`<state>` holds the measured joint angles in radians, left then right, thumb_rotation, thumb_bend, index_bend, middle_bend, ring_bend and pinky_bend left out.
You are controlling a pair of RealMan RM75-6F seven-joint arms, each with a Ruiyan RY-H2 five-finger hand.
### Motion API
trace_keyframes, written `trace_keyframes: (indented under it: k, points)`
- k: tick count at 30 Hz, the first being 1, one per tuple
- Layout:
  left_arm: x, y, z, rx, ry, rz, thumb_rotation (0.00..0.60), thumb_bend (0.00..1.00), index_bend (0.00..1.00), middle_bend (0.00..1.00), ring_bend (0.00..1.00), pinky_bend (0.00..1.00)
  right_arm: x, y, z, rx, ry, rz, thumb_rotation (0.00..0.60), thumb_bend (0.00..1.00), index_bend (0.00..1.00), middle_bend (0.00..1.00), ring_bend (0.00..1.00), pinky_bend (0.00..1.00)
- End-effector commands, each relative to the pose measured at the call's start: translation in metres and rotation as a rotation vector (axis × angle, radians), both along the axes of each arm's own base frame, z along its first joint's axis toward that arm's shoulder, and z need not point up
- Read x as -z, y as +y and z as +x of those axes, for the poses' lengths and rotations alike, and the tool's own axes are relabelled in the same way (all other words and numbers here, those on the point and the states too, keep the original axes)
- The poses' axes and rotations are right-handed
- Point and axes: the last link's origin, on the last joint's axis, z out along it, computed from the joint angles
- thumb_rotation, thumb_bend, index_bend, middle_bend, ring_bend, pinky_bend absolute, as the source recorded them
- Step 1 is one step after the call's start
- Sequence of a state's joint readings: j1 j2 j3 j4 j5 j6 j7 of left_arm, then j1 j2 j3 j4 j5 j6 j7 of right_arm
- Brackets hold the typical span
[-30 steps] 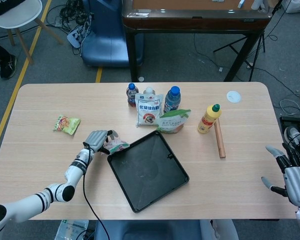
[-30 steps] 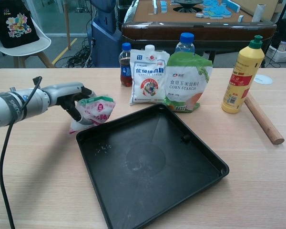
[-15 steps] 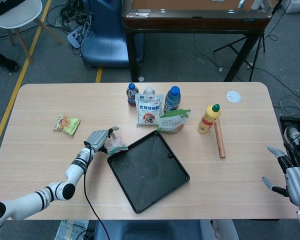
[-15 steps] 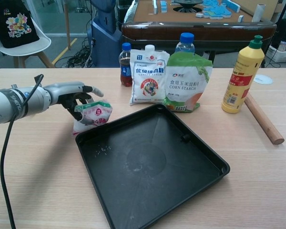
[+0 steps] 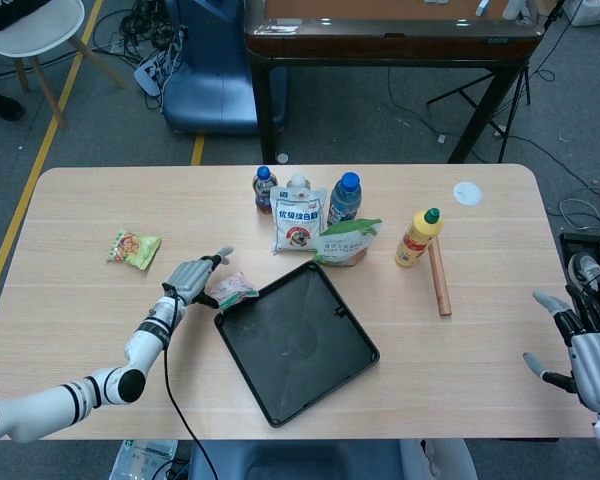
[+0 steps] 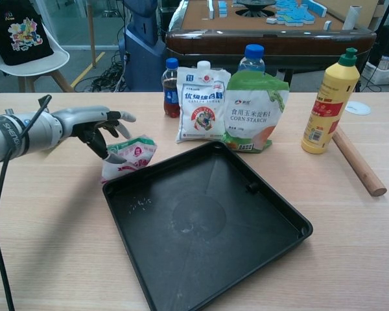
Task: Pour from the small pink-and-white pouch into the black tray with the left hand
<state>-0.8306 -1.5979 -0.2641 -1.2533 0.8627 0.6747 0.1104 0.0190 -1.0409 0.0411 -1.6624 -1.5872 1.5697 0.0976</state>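
Because the pouch leans on the black tray's upper-left rim, your left hand hovers beside it, fingers spread wide, holding nothing.

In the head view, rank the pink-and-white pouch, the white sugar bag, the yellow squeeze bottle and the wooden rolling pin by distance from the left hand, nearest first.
From the left hand:
1. pink-and-white pouch, right beside it at the black tray's corner.
2. white sugar bag, mid-table at the back.
3. yellow squeeze bottle, further right.
4. wooden rolling pin, just beyond the bottle.
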Motion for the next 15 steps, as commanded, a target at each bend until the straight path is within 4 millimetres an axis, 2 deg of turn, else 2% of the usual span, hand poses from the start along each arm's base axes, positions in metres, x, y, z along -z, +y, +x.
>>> trace_keyframes:
  k: [1,8,15]
  points:
    - [-0.008,-0.005,-0.002,-0.005,-0.005,0.003,0.538,0.21,0.0,0.16,0.12,0.23,0.0,0.0,0.0,-0.002,-0.001,-0.002,0.6,0.19,0.16,0.24,0.06,0.09]
    - [-0.018,-0.019,-0.001,0.008,-0.019,0.007,0.546,0.21,0.0,0.15,0.1,0.22,0.001,-0.002,0.002,-0.01,-0.005,0.005,0.6,0.19,0.16,0.24,0.06,0.09]
    - [-0.034,-0.03,-0.001,0.028,-0.023,0.039,0.599,0.21,0.0,0.15,0.08,0.22,0.001,-0.004,0.004,-0.019,-0.003,0.008,0.6,0.19,0.16,0.24,0.06,0.09]
